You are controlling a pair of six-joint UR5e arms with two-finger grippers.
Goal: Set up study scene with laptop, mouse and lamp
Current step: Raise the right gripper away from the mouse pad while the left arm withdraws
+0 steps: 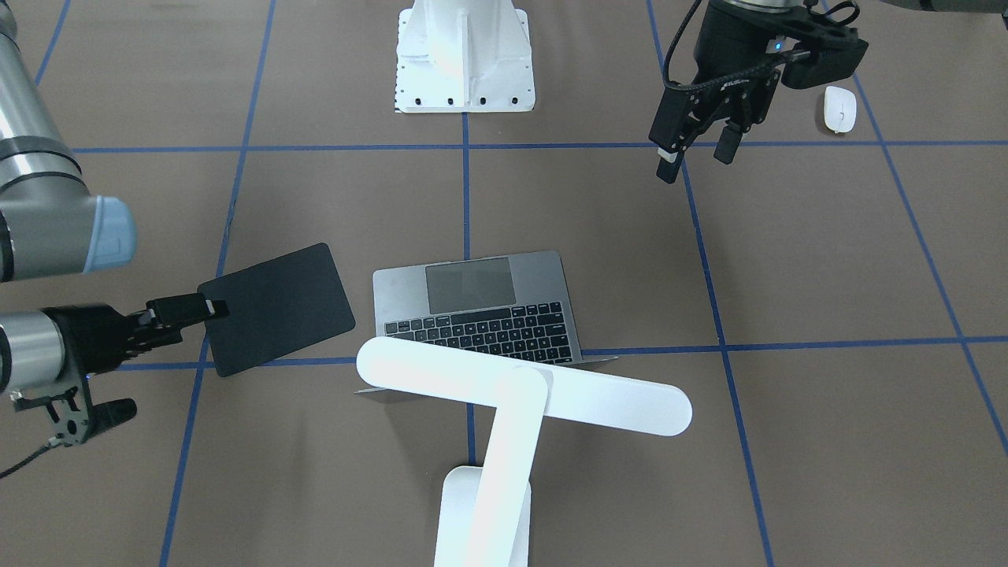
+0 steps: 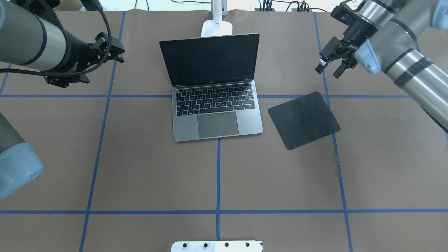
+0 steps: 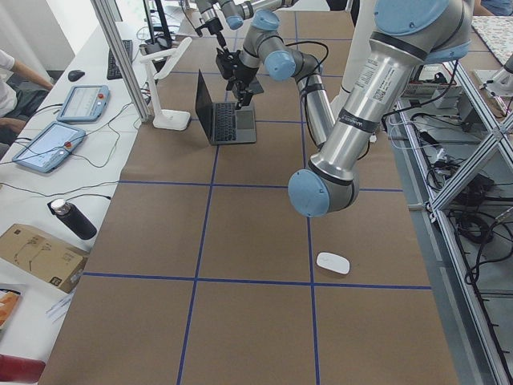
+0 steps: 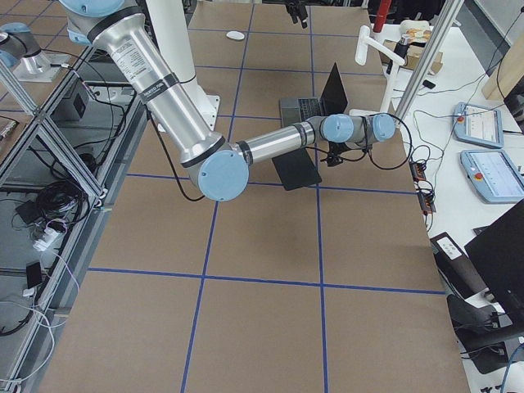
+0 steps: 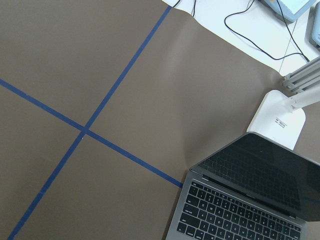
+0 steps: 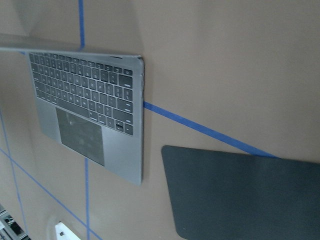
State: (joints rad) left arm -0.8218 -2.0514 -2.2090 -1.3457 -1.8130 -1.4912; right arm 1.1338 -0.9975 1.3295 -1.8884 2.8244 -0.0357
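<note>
Left gripper hangs open and empty above the surface, the mouse well away from it. Right gripper, also open, holds nothing, the mousepad near it; the laptop sits between both.

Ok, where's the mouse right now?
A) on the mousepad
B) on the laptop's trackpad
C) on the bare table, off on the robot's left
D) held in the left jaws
C: the mouse lies on the table on the robot's left, while the mousepad sits on the other side of the laptop with nothing on it.
</note>
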